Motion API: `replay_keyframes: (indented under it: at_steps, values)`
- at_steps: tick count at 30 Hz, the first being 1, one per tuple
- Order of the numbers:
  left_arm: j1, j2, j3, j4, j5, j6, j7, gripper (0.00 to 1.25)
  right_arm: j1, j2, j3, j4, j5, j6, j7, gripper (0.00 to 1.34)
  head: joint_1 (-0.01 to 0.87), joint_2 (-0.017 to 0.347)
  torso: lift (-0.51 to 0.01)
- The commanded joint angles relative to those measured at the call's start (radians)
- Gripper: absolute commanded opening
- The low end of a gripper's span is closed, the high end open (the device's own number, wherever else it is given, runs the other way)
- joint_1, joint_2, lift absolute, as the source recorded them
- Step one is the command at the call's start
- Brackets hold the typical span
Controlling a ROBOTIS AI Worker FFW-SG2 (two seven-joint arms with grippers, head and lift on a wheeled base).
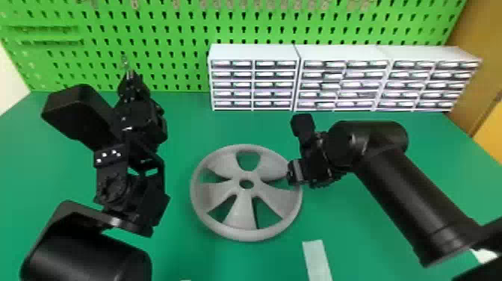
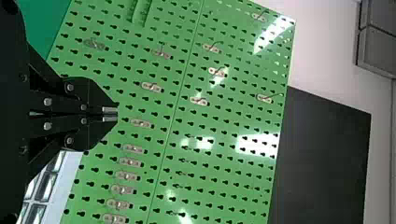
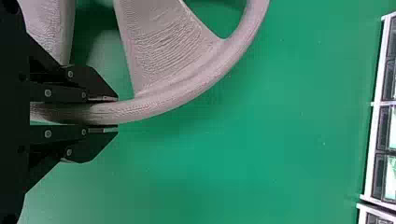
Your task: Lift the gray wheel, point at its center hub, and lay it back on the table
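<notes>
Right gripper (image 3: 116, 113) was clamped snug on rim (image 3: 154, 104) of gray wheel (image 1: 242, 216), likely so we could point at bare hub (image 1: 246, 191) with closed, empty left gripper (image 2: 116, 114).

Desk's (image 1: 179, 130) green, white drawer cabinets (image 1: 341, 52) lined up along the back, pale strip (image 1: 316, 261) closer in. Gray wheel (image 1: 244, 209) is around the middle, can't tell if it's fully touching down tbh.
</notes>
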Motion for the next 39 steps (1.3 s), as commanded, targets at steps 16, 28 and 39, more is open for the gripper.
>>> replay_keyframes:
  at_steps: [16, 28, 39]
  values:
    - [-0.001, -0.004, -0.001, 0.0, -0.002, 0.0, 0.0, 0.1, 0.003, -0.005, 0.015, 0.0, 0.02, -0.023, 0.0, 0.76, 0.692, 0.048, -0.096]
    - [-0.001, -0.004, -0.001, 0.002, 0.002, 0.0, 0.0, 0.1, 0.012, -0.008, 0.002, 0.0, 0.013, -0.043, 0.003, 0.92, 0.692, 0.048, -0.096]
    - [-0.001, -0.004, 0.0, 0.006, 0.005, 0.0, 0.0, 0.1, 0.014, -0.01, 0.003, -0.001, 0.02, -0.057, 0.008, 0.92, 0.692, 0.048, -0.096]
